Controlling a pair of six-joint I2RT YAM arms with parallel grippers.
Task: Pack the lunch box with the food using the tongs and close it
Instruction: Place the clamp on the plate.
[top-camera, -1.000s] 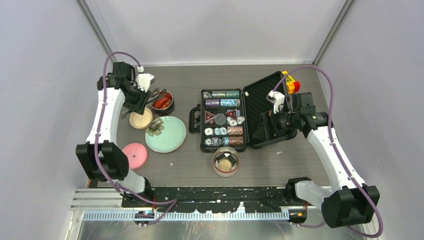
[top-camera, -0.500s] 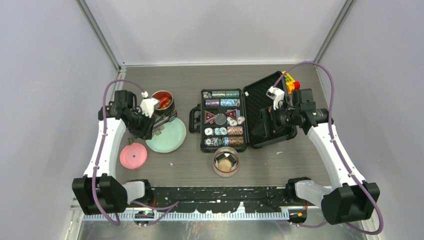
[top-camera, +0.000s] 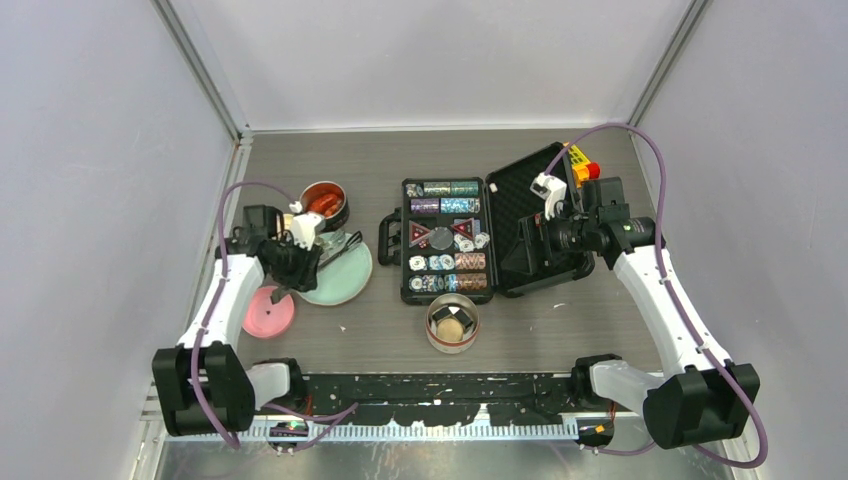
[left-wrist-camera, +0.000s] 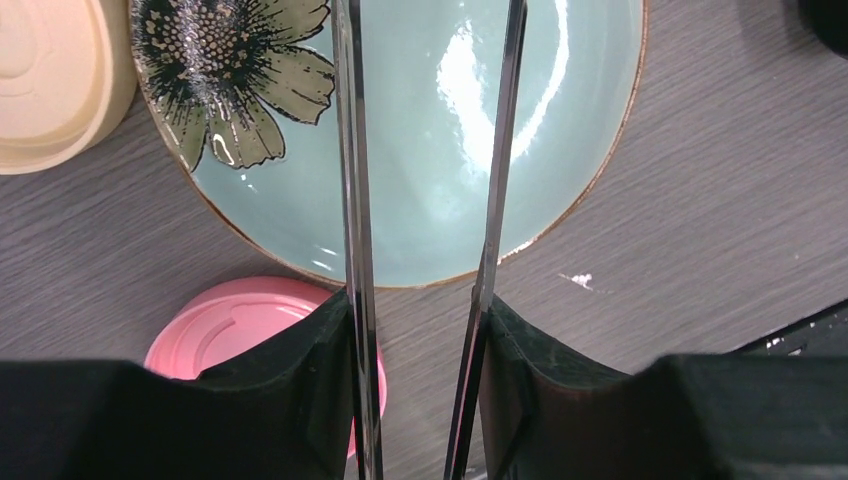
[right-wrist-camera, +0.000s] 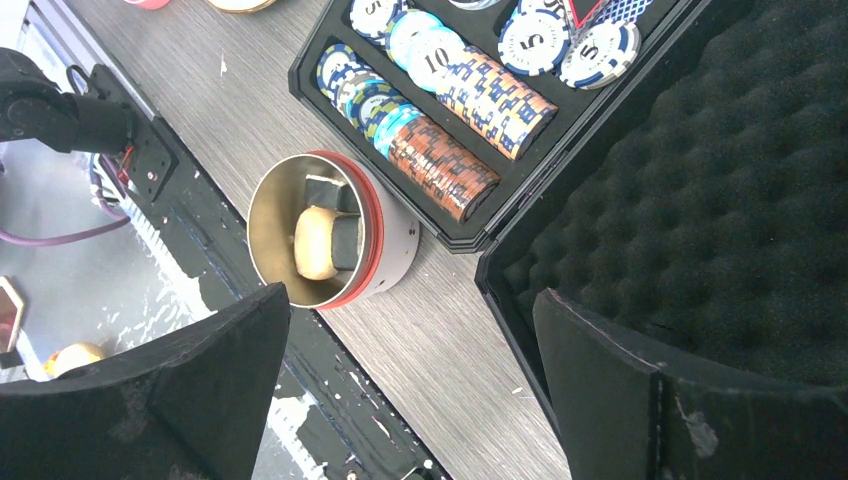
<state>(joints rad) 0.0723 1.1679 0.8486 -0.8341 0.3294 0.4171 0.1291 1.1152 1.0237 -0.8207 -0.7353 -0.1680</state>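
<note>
The lunch box stands as two open tubs, well apart: the sausage tub (top-camera: 338, 215) behind the mint-green plate (left-wrist-camera: 560, 120), and the biscuit tub (right-wrist-camera: 395, 245) near the front, just beside the black chip case (top-camera: 512, 200), with a tan disc and dark blocks inside. We see no food on the plate, so we judge the packing done and the closing not yet begun. The pink lid (left-wrist-camera: 230, 325) and the cream lid (left-wrist-camera: 50, 90) lie on the surface (left-wrist-camera: 700, 250) beside the plate. The tongs (left-wrist-camera: 352, 200) reach out over the plate. Their points lie outside the wrist view, so we cannot tell whether they carry anything. The thin blades could twist or slide in the grasp. Swung low, they could catch the plate rim or knock the sausage tub. No lid can be lifted on this side until the tongs are set down. A lid pressed on askew, or on the wrong tub, would leave the box unclosed. The left fingers (left-wrist-camera: 310, 370) are drawn partway in, clamped on the two blades, which stand apart. The right fingers (right-wrist-camera: 200, 400) are spread wide above the case's foam lid, holding and touching nothing.
</note>
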